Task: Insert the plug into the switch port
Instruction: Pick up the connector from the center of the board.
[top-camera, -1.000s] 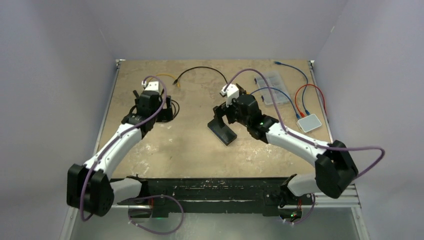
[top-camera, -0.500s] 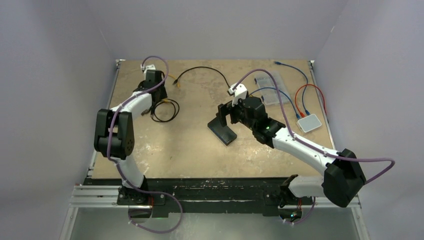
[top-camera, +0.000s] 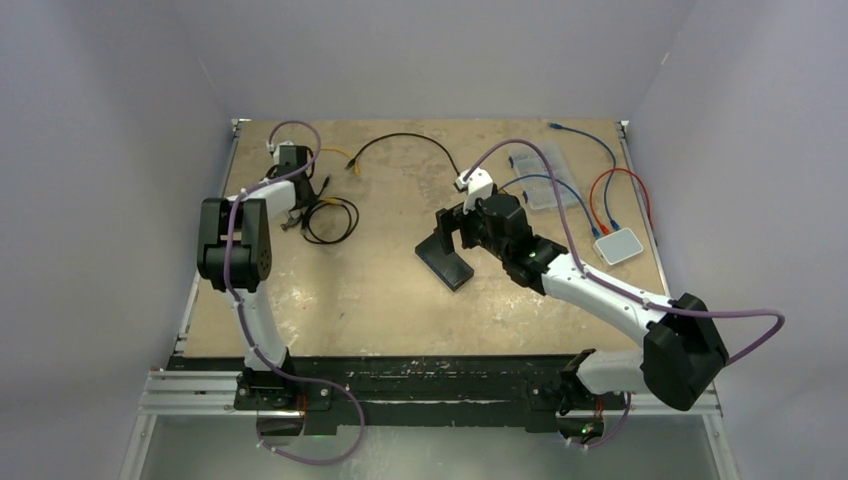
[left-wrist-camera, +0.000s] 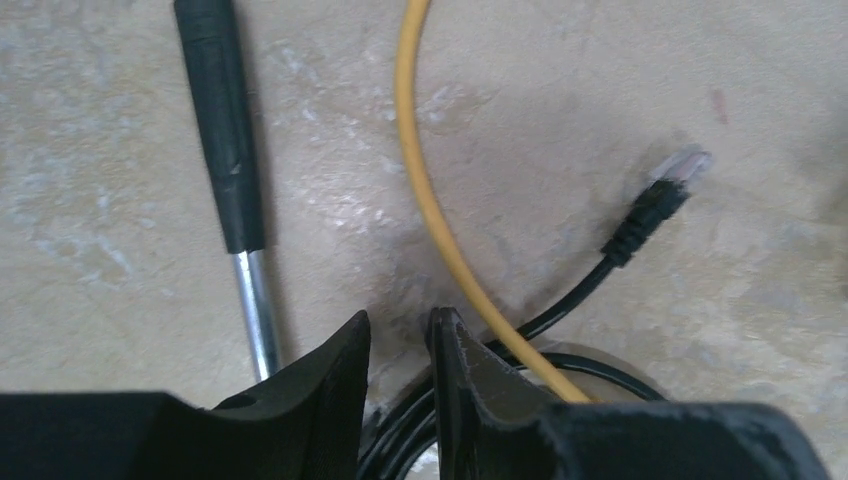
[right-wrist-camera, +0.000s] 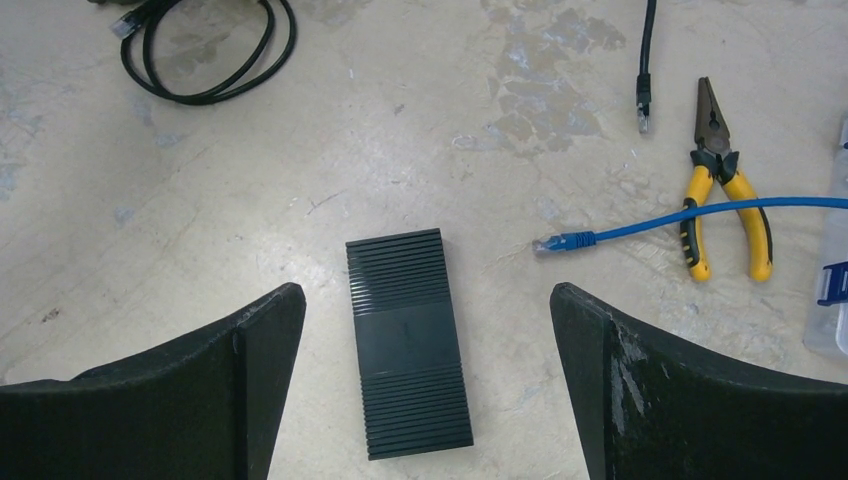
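Now left jaws are hovering narrow over the black cable (left-wrist-camera: 575, 289), grip unclear.
Right jaws are hanging wide above the black box.

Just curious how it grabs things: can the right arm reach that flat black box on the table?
Probably yes. The right claw hangs open right over the black box, which shows between its fingers. Nothing lies on the box, and the blue cable lies clear beside it.
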